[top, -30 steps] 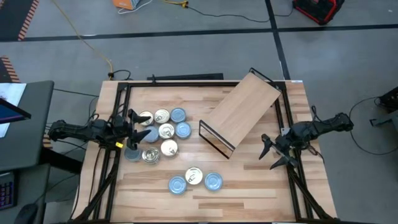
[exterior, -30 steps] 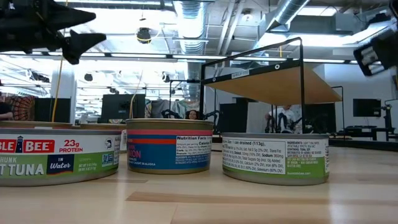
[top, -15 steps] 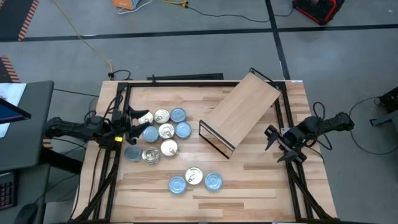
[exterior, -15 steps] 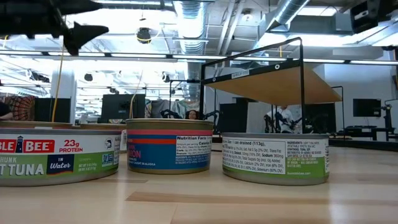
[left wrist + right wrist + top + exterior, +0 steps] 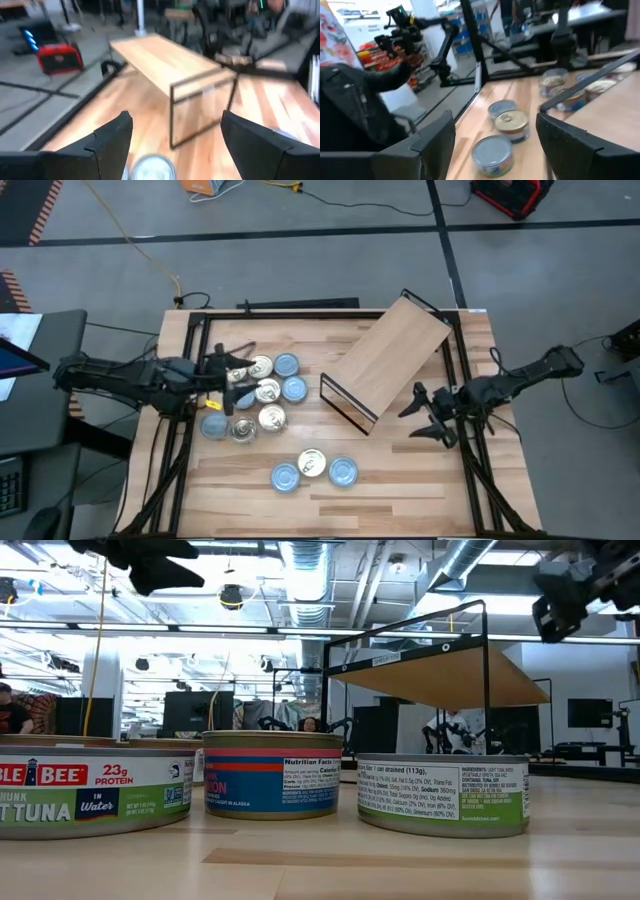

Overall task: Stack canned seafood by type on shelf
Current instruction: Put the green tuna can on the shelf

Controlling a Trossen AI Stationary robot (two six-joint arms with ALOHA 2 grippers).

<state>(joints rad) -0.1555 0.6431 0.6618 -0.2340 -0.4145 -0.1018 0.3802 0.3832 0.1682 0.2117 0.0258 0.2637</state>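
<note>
Tins (image 5: 258, 392) lie in two loose groups on the tabletop (image 5: 400, 470): a bigger cluster at centre left of the high view and a row of three (image 5: 312, 468) near the lower middle, gold and blue lids mixed, so I judge no sorting has begun. My left gripper (image 5: 232, 377) hangs over the bigger cluster with its fingers spread and nothing between them, which suits a first pick there. My right gripper (image 5: 422, 415) sits right of centre, just beside the shelf (image 5: 388, 358), its fingers also parted and empty, probably placed to reach the row of three. The shelf stands slantwise at upper centre with no tin on its board. Only the low view shows the labels clearly, tuna on one tin (image 5: 90, 790) and a blue band on another (image 5: 272, 775), which matters for sorting by type. My left wrist view looks past the open fingers toward the shelf frame and what may be one tin lid (image 5: 152, 167), though it is blurred.
</note>
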